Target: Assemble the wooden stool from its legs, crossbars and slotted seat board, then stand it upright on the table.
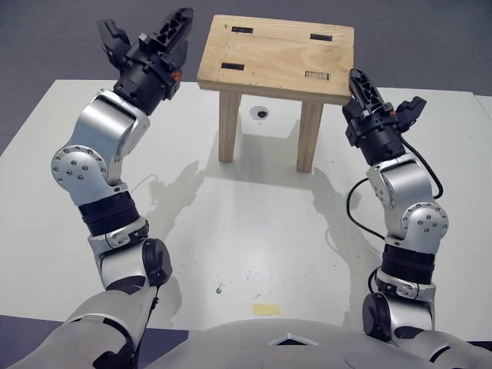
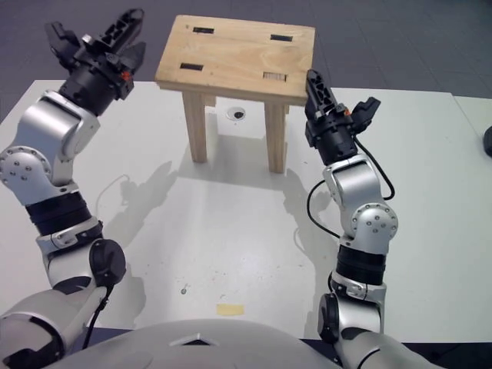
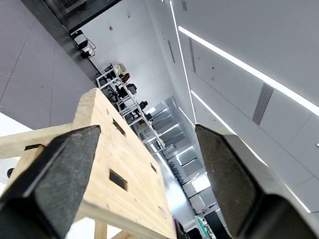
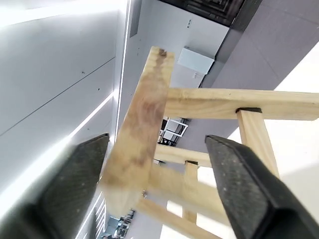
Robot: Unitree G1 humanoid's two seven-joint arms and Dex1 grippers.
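Note:
The wooden stool (image 1: 277, 58) is tipped toward me on the white table (image 1: 254, 223), its slotted seat board on top and its front legs (image 1: 228, 127) on the tabletop. My left gripper (image 1: 146, 27) is open and raised just left of the seat, level with its top. From its wrist camera, the seat's corner (image 3: 114, 149) appears between its dark pads (image 3: 50, 184). My right gripper (image 1: 387, 94) is open at the seat's right edge. One finger (image 1: 359, 81) is close against that edge. In the right wrist view the seat's end (image 4: 142, 114) lies between the pads (image 4: 244, 189).
A small round fixture (image 1: 262, 114) sits on the tabletop, seen between the stool's legs. A yellow strip of tape (image 1: 267, 309) lies near the front edge. A dark object (image 2: 487, 142) shows at the table's far right. Open tabletop lies in front of the stool.

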